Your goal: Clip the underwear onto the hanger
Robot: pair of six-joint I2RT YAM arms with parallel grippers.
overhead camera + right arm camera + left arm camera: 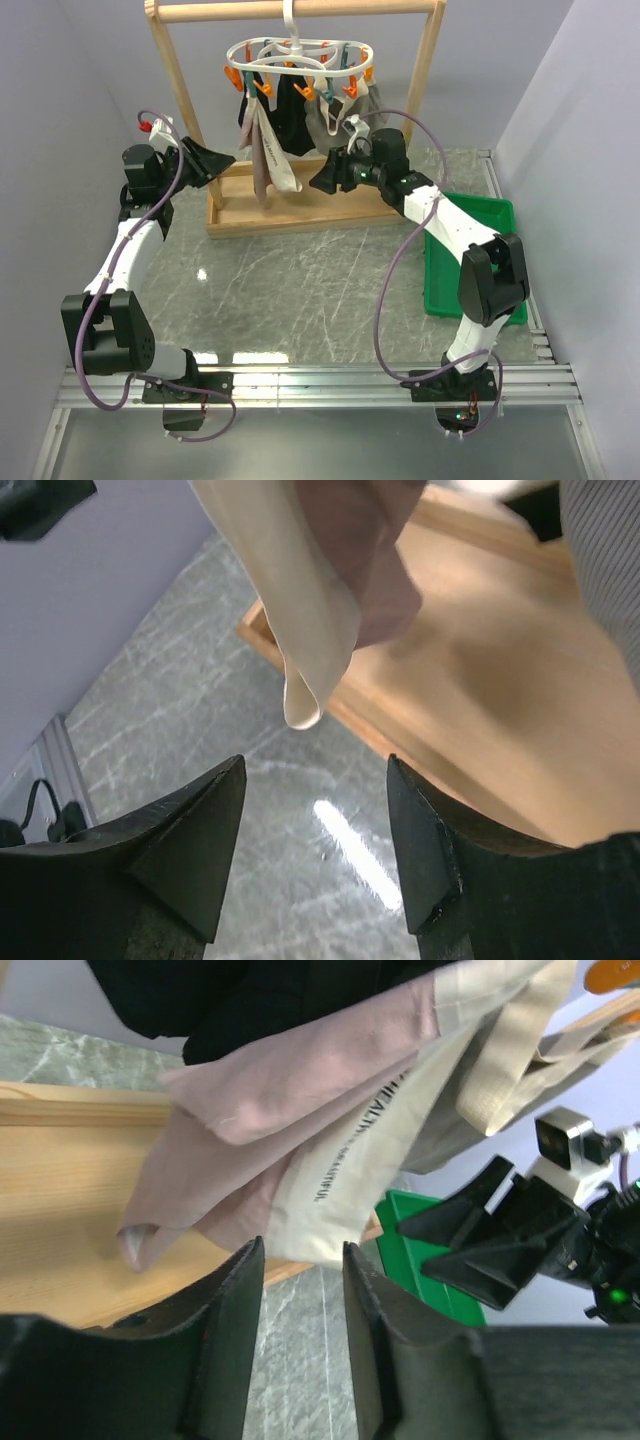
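Note:
The pink-beige underwear (263, 140) hangs from a peg on the left side of the white clip hanger (298, 58), its cream waistband (282, 176) dangling down to the wooden base. My left gripper (222, 160) is open and empty just left of it. In the left wrist view the underwear (280, 1090) and the waistband (350, 1170) hang just beyond the left gripper (303, 1250). My right gripper (318, 180) is open and empty just right of the waistband. In the right wrist view the waistband loop (310, 630) hangs above the right gripper (316, 765).
The hanger hooks on a tall wooden rack (300, 8) with a tray-like base (300, 210). A black garment (295, 125) and a grey-taupe garment (330, 125) hang beside the underwear. A green bin (470, 250) sits at the right of the marble table.

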